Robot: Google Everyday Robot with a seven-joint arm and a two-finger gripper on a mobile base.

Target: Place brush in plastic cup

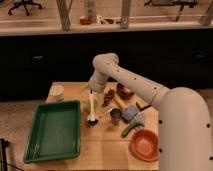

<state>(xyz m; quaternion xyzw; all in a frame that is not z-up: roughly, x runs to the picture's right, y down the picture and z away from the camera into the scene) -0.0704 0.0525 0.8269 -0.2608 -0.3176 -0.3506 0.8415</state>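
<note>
My gripper (92, 96) hangs over the wooden table (100, 150), just right of the green tray (52, 131). It is open. Its fingers point down and are well above the table surface. The pale plastic cup (57, 92) stands at the table's back left corner, to the left of the gripper and apart from it. The arm reaches in from the lower right and bends at an elbow (106, 62) above the table.
A small metal cup (116, 116) stands right of the gripper's fingers. Further right are a blue object (131, 114), a green vegetable-like object (131, 129), a red bowl (145, 145), a brown bowl (124, 91) and a red item (107, 97). Dark cabinets run behind the table.
</note>
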